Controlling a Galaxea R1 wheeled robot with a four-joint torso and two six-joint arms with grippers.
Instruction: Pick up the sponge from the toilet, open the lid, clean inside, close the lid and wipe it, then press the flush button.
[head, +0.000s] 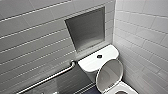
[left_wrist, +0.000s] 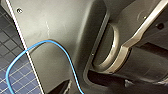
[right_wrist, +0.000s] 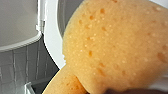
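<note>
We see the sponge close up in the right wrist view, an orange-yellow porous block, creased and off every surface. The right gripper is closed on it, though the sponge hides the grip itself. Behind it are white parts of the toilet.

In the head view the lid stands raised, leaning back towards the front edge of the cistern. The flush button sits in the middle of the cistern top. Above the cistern a grey niche is set into the tiled wall, and a metal grab bar slants along that wall beside the toilet.

We cannot tell how the left gripper stands. Its wrist view has a blue cable looping over dark floor tiles.
</note>
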